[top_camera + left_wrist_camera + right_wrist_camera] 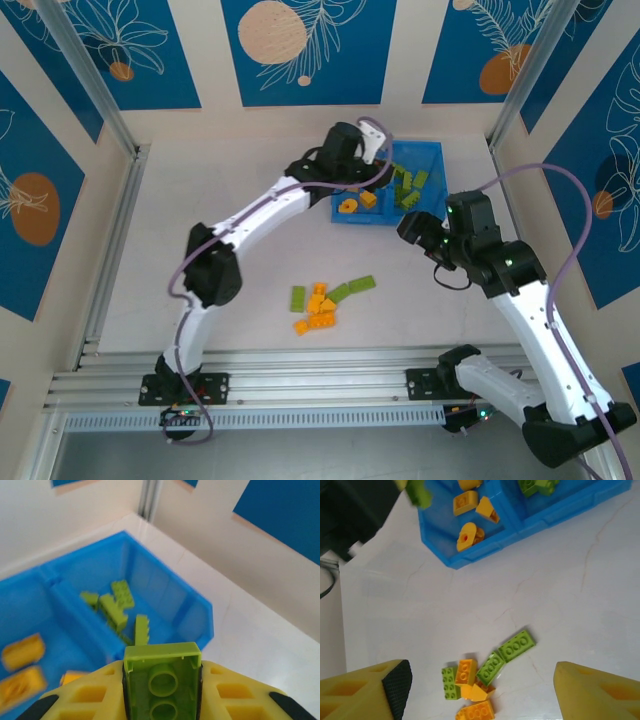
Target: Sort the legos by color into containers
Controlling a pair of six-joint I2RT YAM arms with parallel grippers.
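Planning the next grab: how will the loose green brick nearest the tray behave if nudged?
The green brick looks like rigid moulded plastic, probably stiff and light. Lying flat, studs down, it seems unlikely to roll. The smooth table would likely let it slide.

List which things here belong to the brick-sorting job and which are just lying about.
Belong to the job: green brick gripped in the left claw; blue tray, holding sorted green bricks and orange bricks; loose bricks on the table; open right claw.

Just there: patterned wall panels; metal rails at the table's near edge.
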